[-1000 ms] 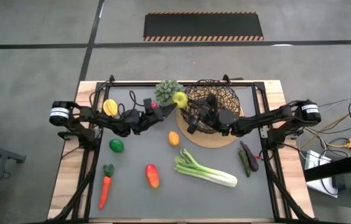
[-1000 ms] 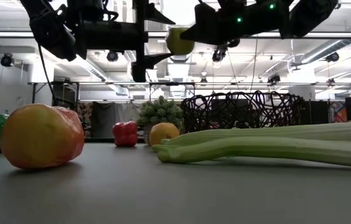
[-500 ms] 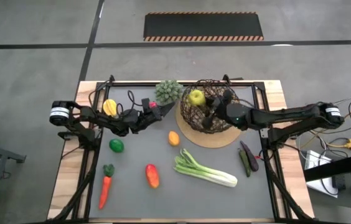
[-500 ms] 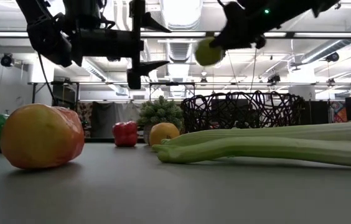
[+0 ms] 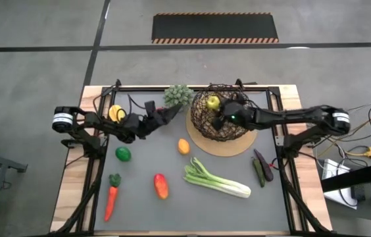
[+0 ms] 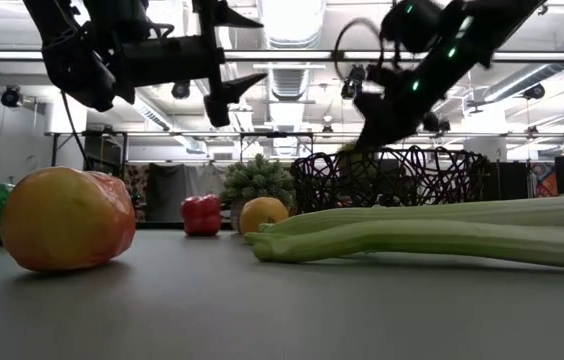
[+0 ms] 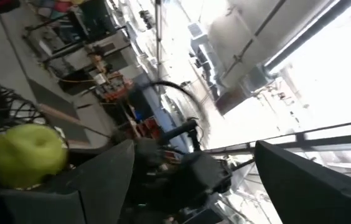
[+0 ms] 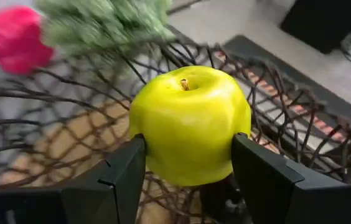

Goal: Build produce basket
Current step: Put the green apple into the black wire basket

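The dark wire-mesh basket (image 5: pixel 228 128) stands on a round tan mat (image 5: pixel 238 149) at the table's far edge, just right of the middle. My right gripper (image 5: pixel 218 109) reaches in over its rim from the right and is shut on a yellow-green apple (image 8: pixel 189 124). My left gripper (image 5: pixel 167 114) hangs open in the air left of the basket, fingers spread (image 7: pixel 188 180), touching nothing. On the grey table lie a leek-like stalk (image 5: pixel 216 179), an orange piece (image 5: pixel 183 146), a red-yellow piece (image 5: pixel 161 185), a carrot (image 5: pixel 110 201), green pieces (image 5: pixel 123 154) and dark purple pieces (image 5: pixel 260 168). My right gripper pinches the apple by its two opposite flanks (image 8: pixel 145 146), one finger (image 8: pixel 110 180) on each side, the stem end (image 8: pixel 183 83) facing the wrist camera. The fingers slant down from the table's right. The apple is lifted clear, at rim height over the basket's far-left part (image 5: pixel 213 102).
A green leafy clump (image 5: pixel 177 95) stands just left of the basket's rim, with a red piece (image 6: pixel 200 215) near it. A yellow piece (image 5: pixel 116 113) lies under the left arm. Bare grey mat lies between the orange piece and the left pieces.
My right gripper has carried the apple from the gap beside my left gripper toward the right, over the basket's rim, and down to the level of the mesh. My left gripper has drawn back a little toward the table's left, staying open.
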Robot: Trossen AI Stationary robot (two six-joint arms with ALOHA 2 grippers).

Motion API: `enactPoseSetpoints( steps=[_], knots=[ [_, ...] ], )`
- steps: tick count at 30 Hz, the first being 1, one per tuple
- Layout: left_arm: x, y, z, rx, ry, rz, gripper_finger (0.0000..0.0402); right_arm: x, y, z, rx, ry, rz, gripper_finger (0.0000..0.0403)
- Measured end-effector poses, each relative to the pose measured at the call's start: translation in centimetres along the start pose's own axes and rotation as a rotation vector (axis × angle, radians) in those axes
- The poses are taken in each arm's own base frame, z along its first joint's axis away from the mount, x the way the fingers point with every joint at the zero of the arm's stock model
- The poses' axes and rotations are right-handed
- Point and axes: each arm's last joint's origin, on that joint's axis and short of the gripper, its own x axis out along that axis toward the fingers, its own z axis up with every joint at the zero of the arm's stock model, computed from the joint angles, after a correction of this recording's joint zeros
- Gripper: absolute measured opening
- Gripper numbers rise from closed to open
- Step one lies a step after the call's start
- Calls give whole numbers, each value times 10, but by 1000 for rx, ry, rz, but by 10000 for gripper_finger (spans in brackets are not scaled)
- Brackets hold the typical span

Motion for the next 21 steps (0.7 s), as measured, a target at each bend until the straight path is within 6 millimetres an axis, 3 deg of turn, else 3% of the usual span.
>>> enactPoseSetpoints(
  steps=[9,21],
  knots=[
    [1,1,4,4,1,-16,313,36,2,-15,10,73,-1,207],
    [2,3,7,25,-5,-15,313,44,1,-21,4,99,-17,207]
  ],
)
